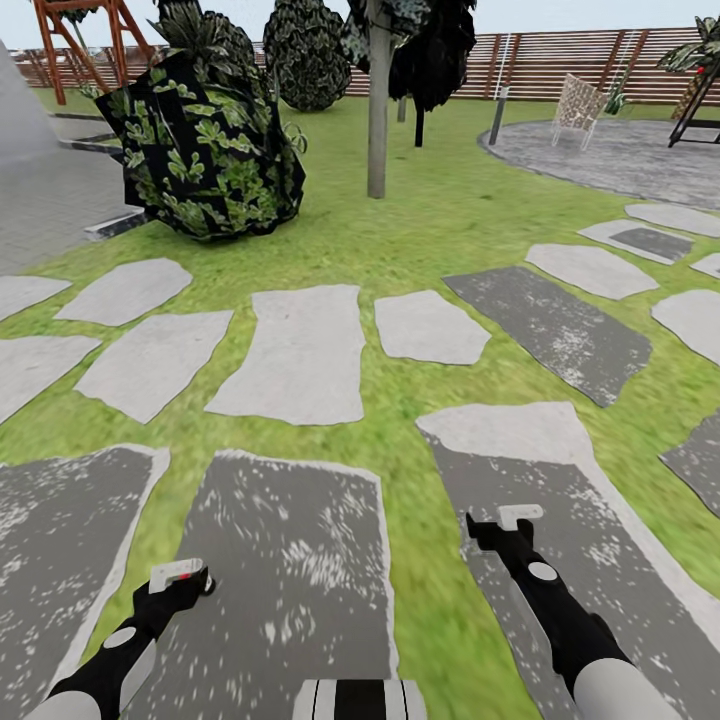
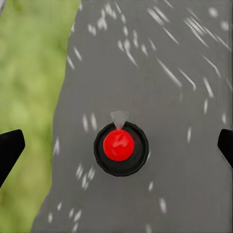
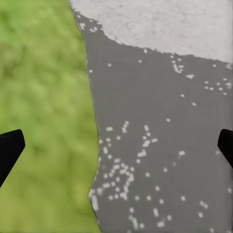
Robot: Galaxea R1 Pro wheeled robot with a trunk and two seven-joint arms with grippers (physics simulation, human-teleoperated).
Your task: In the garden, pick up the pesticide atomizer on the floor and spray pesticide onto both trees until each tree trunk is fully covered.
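Still the pick-up step. Atomizer (image 2: 120,147) on a grey stone (image 2: 160,73), straight below the left gripper (image 2: 116,145), fingers wide apart. Right gripper (image 3: 116,145) likewise spread, empty. Next: descend, clamp, then head for the trunk (image 1: 377,110).

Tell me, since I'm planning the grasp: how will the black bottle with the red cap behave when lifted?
From above the bottle looks round and smooth, so it may slip, or roll across the grey stone if knocked over. It is narrower than the open left end effector, so probably light.
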